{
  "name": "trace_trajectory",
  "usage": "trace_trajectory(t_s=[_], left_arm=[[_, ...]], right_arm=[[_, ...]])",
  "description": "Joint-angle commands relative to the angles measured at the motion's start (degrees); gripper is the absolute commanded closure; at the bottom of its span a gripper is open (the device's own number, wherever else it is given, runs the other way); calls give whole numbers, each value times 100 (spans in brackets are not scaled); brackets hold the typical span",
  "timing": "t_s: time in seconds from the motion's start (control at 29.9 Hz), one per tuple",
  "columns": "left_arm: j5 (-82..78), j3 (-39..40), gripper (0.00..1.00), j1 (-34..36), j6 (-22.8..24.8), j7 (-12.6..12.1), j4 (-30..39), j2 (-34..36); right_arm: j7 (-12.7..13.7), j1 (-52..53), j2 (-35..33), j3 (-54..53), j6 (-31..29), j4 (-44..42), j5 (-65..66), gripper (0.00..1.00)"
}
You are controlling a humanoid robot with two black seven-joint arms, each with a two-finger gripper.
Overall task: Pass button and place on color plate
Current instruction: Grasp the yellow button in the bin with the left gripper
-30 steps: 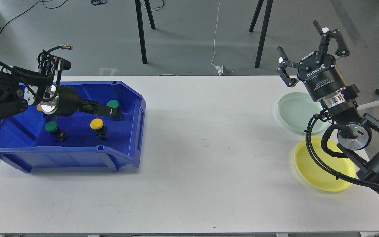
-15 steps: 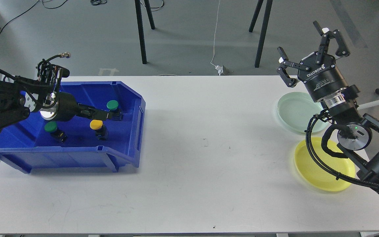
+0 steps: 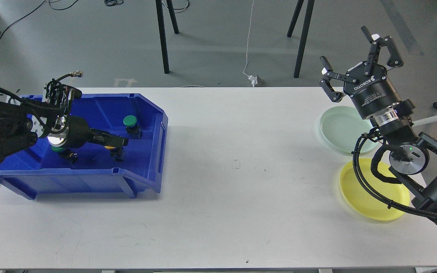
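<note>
Your left claw is down inside the blue bin, a hard glossy plastic tub with a cut-down front lip, sitting at the left end of the white matte surface. The claw's fingers lie right over the yellow button, which is mostly hidden under them. Claw is dark and seen side-on, and you can't tell if it's closed on the button or just above it.

One green button, domed cap on a black body, stands clear near the bin's back right wall. Another green button is half hidden under the claw's wrist.

Your right claw is raised over the far right corner, fingers spread wide, holding nothing.

Below it, near the right edge: a pale green plate, translucent and round with a shallow rim, and a yellow plate just in front of it, glossy plastic. The right arm overlaps both.

The middle of the surface between bin and plates is bare, with faint scuffs. Bin walls crowd the left claw on three sides.
</note>
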State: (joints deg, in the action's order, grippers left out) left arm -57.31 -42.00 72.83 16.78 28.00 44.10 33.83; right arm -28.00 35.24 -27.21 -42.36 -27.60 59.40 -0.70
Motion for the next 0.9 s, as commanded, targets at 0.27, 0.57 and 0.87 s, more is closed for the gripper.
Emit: trace_trajectory(t_s=[0.27, 0.57, 0.87], left_arm=[[-9, -63, 18, -111, 1, 0, -323, -175], [-210, -81, 46, -129, 9, 0, -340, -166], [-483, -89, 56, -199, 9, 0, -323, -113]], right_arm=[[0, 0, -74, -9, 9, -7, 0, 1], [0, -8, -82, -18, 9, -7, 0, 1], [0, -43, -82, -18, 9, -16, 0, 1]])
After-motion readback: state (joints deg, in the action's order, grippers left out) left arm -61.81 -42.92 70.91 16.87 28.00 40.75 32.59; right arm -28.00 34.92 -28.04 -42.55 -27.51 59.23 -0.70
